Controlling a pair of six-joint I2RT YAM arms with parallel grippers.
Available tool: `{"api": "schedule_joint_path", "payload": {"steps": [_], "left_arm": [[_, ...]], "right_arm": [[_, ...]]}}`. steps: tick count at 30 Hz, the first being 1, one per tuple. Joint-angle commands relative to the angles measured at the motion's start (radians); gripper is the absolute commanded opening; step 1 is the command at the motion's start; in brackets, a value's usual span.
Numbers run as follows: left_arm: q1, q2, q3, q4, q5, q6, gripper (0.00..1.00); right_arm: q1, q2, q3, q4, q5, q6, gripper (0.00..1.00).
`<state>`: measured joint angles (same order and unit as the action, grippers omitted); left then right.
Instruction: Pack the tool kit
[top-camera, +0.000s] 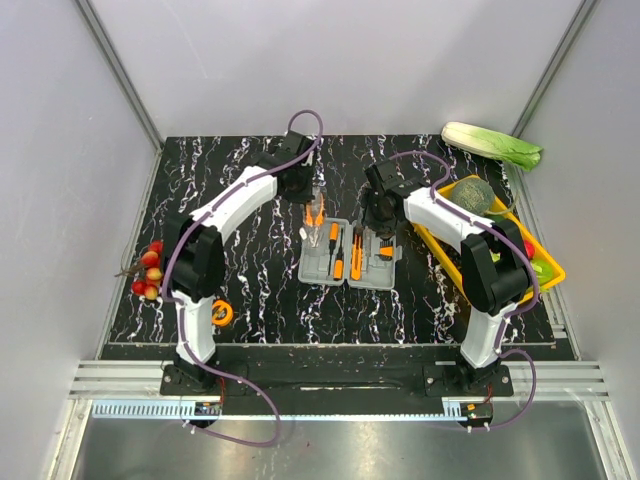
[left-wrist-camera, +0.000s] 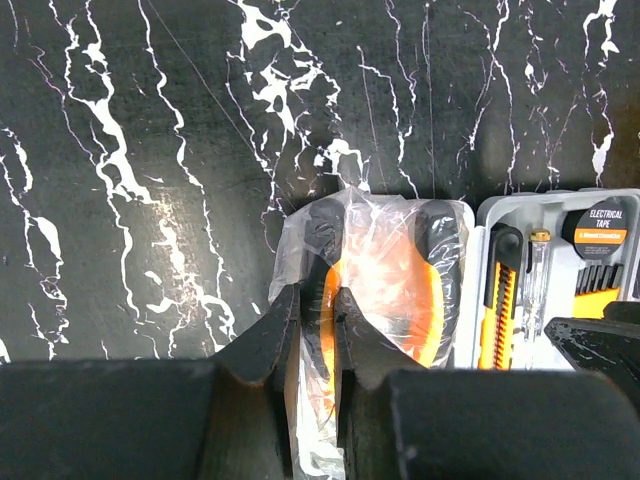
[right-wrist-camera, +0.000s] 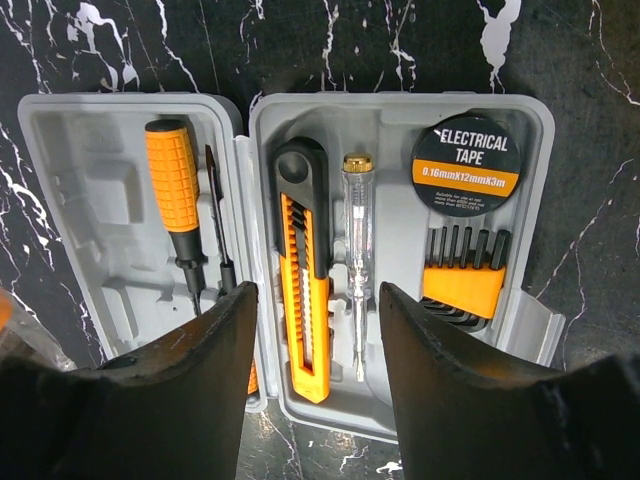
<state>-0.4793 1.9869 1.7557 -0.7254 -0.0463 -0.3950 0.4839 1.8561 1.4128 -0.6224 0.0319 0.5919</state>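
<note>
One bagged pliers clamped in left gripper beside open case; right gripper hangs spread over case.

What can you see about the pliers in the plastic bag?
The pliers have fat orange handles with black ends, and they are wrapped in a clear, crinkly plastic bag. The left claw is pinched shut on one handle, through the bag. They sit right at the edge of the open grey case. From the wrist camera, their metal nose is hidden.
</note>
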Motion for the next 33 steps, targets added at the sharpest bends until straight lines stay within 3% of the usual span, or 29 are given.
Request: {"api": "schedule_joint_path", "payload": {"steps": [1,15,31,33], "left_arm": [[-0.021,0.006,0.033,0.001,-0.069,-0.027,0.0],[-0.096,0.076,-0.012,-0.028,-0.092,-0.019,0.0],[-0.099,0.148,-0.027,-0.029,-0.122,-0.01,0.0],[-0.101,0.147,-0.025,-0.037,-0.13,-0.011,0.04]], "right_arm": [[-0.005,-0.043,-0.015,0.021,-0.018,0.017,0.57],[-0.005,-0.037,-0.032,0.03,-0.024,0.025,0.57],[-0.005,-0.032,-0.021,0.055,-0.056,0.043,0.57],[-0.007,-0.032,-0.02,0.053,-0.059,0.045,0.57]]}}
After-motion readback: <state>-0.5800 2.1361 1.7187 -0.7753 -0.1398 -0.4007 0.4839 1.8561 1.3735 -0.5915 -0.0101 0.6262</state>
